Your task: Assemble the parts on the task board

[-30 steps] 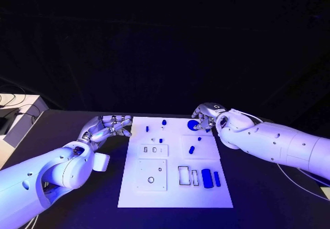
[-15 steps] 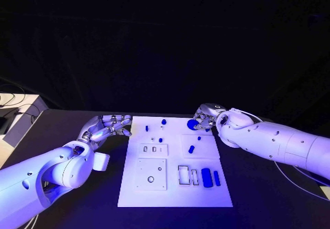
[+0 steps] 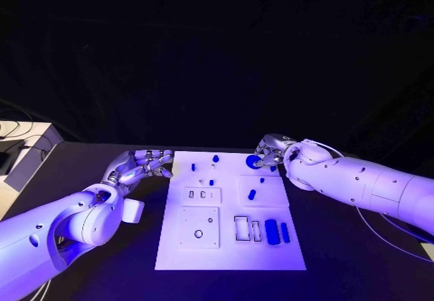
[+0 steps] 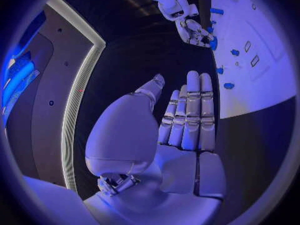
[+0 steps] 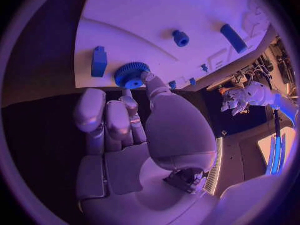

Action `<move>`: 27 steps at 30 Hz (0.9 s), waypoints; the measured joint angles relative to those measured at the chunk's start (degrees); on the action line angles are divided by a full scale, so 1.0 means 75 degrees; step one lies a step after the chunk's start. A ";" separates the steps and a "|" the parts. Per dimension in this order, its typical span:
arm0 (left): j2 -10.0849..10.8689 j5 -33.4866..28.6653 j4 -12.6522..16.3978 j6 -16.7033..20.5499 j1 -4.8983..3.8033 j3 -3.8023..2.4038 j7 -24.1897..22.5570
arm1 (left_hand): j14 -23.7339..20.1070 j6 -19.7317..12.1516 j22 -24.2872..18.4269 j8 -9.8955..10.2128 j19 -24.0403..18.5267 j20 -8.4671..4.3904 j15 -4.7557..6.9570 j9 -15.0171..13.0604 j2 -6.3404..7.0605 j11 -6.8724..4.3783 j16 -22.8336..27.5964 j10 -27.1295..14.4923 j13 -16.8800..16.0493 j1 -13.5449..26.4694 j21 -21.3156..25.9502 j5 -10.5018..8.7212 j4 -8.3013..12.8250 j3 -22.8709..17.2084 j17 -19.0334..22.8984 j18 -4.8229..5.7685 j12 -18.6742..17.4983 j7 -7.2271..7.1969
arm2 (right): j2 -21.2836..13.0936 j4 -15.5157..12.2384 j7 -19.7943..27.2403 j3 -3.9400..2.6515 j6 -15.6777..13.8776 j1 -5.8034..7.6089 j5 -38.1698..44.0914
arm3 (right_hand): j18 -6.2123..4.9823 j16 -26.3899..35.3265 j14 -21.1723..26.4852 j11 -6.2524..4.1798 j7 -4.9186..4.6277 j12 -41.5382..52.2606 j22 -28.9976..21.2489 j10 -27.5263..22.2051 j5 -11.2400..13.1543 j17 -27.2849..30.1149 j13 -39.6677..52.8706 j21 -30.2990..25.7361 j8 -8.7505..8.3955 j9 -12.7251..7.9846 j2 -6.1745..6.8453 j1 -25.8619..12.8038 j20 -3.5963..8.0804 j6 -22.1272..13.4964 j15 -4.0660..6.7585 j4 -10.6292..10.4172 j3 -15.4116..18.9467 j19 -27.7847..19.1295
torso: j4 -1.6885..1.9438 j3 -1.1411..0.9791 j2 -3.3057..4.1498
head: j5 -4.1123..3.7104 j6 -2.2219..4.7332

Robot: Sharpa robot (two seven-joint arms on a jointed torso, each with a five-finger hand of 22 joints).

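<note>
The blue gear (image 5: 131, 75) is pinched by the right hand (image 3: 269, 152) at the task board's (image 3: 271, 251) far right corner. The left hand (image 3: 140, 166) is held flat, fingers together, empty, beside the left edge. The gear's underside is hidden.

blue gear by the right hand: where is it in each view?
Head view: the blue gear sits at the task board's far right corner, at the right hand's fingertips.
Left wrist view: a blue patch beside the right hand, at the board's edge.
Right wrist view: the gear at the board's edge, a fingertip on it.
Shared landmark: the right hand.
</note>
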State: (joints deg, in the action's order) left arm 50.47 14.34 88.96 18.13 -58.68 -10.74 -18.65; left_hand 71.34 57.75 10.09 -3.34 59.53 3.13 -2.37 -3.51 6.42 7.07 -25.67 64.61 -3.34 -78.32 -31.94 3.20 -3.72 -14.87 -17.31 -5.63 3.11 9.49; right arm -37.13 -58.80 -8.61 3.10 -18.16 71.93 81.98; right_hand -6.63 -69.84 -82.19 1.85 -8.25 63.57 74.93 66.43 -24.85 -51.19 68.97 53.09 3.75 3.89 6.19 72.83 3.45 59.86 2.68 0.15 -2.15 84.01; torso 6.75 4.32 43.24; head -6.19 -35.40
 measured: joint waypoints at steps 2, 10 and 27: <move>0.0000 0.0000 -0.0002 -0.0001 0.0000 0.0000 0.0003 | 0.0000 0.0000 0.0000 0.0000 0.0000 0.0000 0.0000 0.0000 0.0000 0.0000 0.0000 0.0000 0.0000 0.0000 0.0000 0.0000 0.0000 0.0000 0.0000 0.0000 0.0000 0.0000 | 0.0007 0.0014 0.0007 0.0000 0.0012 0.0000 -0.0046 | 0.0003 0.0000 0.0004 0.0000 -0.0005 -0.0025 0.0000 0.0000 0.0000 -0.0016 0.0000 0.0000 0.0000 -0.0002 0.0033 -0.0033 0.0000 -0.0028 -0.0004 -0.0013 0.0013 0.0000 | -0.0003 -0.0001 0.0003 | 0.0004 -0.0003; 0.0002 0.0004 -0.0003 -0.0010 0.0000 0.0000 0.0022 | 0.0000 0.0000 0.0000 0.0000 0.0000 0.0000 0.0000 0.0000 0.0000 -0.0028 0.0000 -0.0028 0.0000 0.0000 0.0000 0.0000 0.0016 -0.0015 0.0000 0.0000 0.0000 0.0000 | 0.0027 0.0078 0.0055 -0.0002 0.0106 0.0003 -0.0198 | 0.0015 0.0000 0.0030 0.0029 -0.0026 -0.0089 -0.0001 -0.0028 -0.0001 -0.0075 0.0004 0.0035 0.0000 -0.0003 0.0070 -0.0070 -0.0053 -0.0104 -0.0030 -0.0107 0.0063 0.0001 | -0.0006 -0.0001 0.0004 | 0.0000 -0.0031; 0.0020 0.0015 0.0003 -0.0024 0.0000 0.0000 0.0058 | 0.0000 -0.0028 -0.0006 0.0000 -0.0028 -0.0029 0.0000 0.0000 -0.0032 -0.0028 0.0000 -0.0028 0.0000 -0.0032 -0.0032 0.0000 0.0043 -0.0042 0.0006 0.0000 0.0000 0.0028 | 0.0099 0.0230 0.0201 -0.0017 0.0382 0.0028 -0.0457 | 0.0019 0.0000 0.0030 0.0045 0.0002 -0.0121 -0.0003 -0.0043 -0.0935 -0.0153 0.0036 0.0095 -0.0056 -0.0018 -0.0206 -0.0155 -0.0054 -0.0101 -0.0030 0.0090 -0.0088 0.0000 | -0.0007 -0.0001 0.0000 | 0.0011 -0.0067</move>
State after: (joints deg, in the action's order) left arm 50.62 14.45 88.98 17.95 -58.67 -10.74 -18.21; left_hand 71.35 57.54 10.05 -3.34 59.32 2.92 -2.37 -3.50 6.18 6.86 -25.67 64.40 -3.34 -78.56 -32.18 3.20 -3.40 -15.18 -17.26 -5.63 3.11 9.71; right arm -36.38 -57.08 -7.10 2.98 -15.30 72.14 78.55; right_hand -6.49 -69.84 -81.97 2.19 -8.23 62.66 74.91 66.11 -31.86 -52.34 69.24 53.80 3.33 3.76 4.65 71.66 3.04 59.10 2.46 0.83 -2.80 84.00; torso 6.70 4.31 43.24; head -6.10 -35.90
